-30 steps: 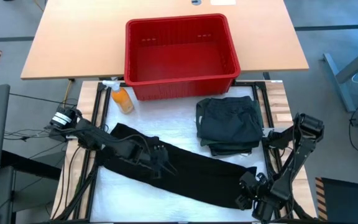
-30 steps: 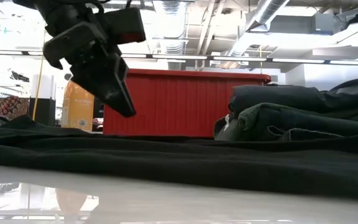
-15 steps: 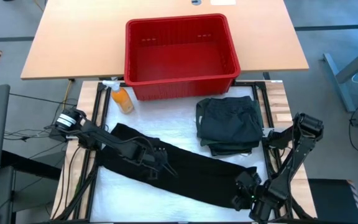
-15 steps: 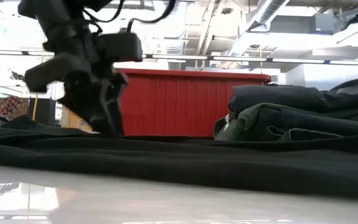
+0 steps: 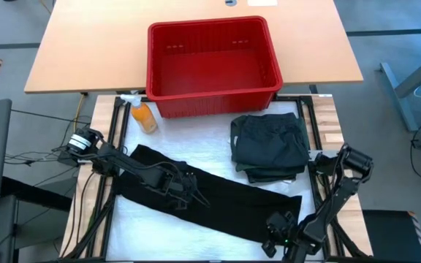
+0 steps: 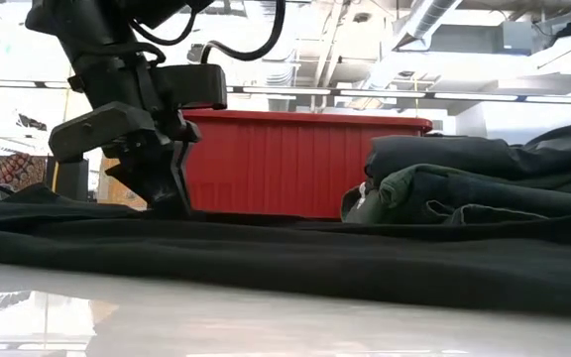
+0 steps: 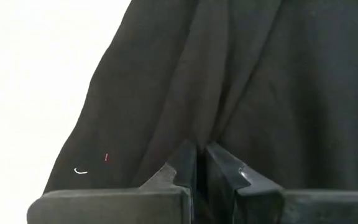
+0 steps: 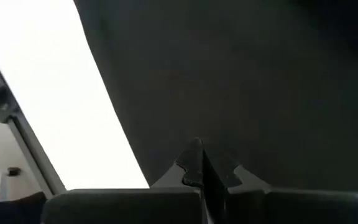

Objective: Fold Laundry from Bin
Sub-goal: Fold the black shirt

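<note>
A long black cloth lies spread slantwise on the white table, from the left side to the near right. My left gripper stands on the cloth's left half, shut on a pinch of it. My right gripper is shut over the cloth's near right end. Folded dark garments are stacked at the right. The red bin stands behind the work area with no laundry showing inside it. My left gripper pinches a raised fold of the black cloth between its two fingers, coming from above and pointing down. Creases fan out from the pinch. The rest of the cloth lies flat on the table. My right gripper's shut fingertips sit at the black cloth's right end, near the table's front edge. Whether any cloth is caught between them, I cannot tell.
An orange spray bottle stands left of the bin's near corner. Bare white table shows in front of the cloth. The table's metal frame rails run along both sides.
My left gripper has dropped onto the black cloth and shut, gathering a small fold. My right gripper, still shut, has moved toward the table's left along the near edge.
</note>
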Controlling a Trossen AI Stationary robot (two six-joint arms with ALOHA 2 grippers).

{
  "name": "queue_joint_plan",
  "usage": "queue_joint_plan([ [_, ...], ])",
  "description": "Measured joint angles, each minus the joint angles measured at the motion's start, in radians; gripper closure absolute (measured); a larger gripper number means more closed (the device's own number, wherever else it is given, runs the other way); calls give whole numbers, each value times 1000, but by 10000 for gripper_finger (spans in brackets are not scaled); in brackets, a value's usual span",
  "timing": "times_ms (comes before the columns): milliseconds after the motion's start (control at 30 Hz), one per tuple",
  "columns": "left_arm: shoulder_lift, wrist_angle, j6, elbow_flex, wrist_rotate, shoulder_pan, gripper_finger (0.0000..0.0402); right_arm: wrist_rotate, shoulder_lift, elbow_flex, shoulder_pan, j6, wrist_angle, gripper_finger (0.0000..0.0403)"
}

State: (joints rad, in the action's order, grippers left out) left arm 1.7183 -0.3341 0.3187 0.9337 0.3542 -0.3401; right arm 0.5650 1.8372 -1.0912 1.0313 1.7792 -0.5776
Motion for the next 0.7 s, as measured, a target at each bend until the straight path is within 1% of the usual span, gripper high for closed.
queue_joint_plan([
  [133,-11,-17,-9,5,7,5,396,-55,34,0,0,0,14,386],
  [267,-16,-88,-44,56,26,26,399,-74,45,-2,0,0,23,386],
  [333,-16,-125,-71,83,32,45,400,-75,46,-2,0,0,20,386],
  [467,-16,-129,-88,88,34,108,401,-83,46,-2,0,0,18,386],
  [600,-8,-142,-87,78,-19,169,401,-86,46,-2,0,0,17,386],
  [700,14,-170,-87,74,-47,191,401,-89,46,-2,0,1,18,386],
])
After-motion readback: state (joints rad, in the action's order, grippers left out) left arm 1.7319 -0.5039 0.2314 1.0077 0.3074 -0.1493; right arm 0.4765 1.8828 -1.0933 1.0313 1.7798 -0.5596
